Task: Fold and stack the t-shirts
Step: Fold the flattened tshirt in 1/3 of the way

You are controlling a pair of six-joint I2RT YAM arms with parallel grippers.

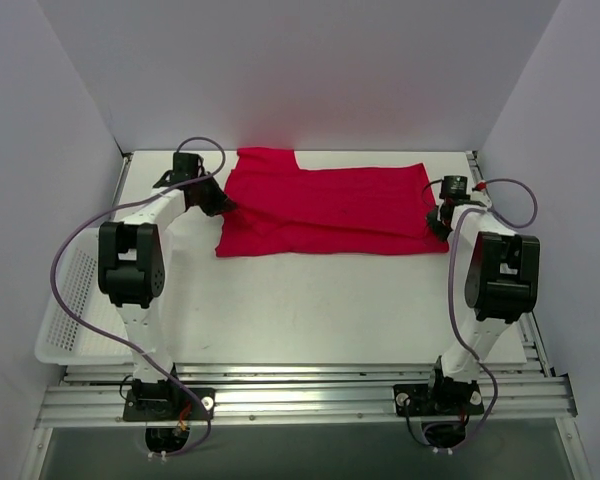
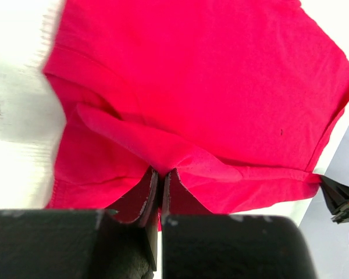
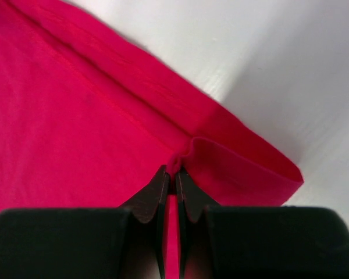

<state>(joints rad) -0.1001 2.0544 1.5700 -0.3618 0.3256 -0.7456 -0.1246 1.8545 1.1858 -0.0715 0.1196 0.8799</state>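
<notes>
A white basket (image 1: 62, 322) sits on the desk (image 1: 320, 300), well behind and outside the left jaws. The left jaws are pressed almost together, pinching a raised fold at the left edge of the red t-shirt (image 1: 325, 210). The t-shirt lies spread flat between both jaws. The right jaws are likewise clamped tight on a pucker of its right hem.

Red t-shirt (image 2: 221, 87) cut off by top edge in left wrist view; pinched fold hidden between pads of left gripper (image 2: 161, 172). Right gripper (image 3: 172, 171) likewise hides pinched cloth. Basket (image 1: 65, 300), left of t-shirt, part-hidden behind left arm (image 1: 130, 265).
</notes>
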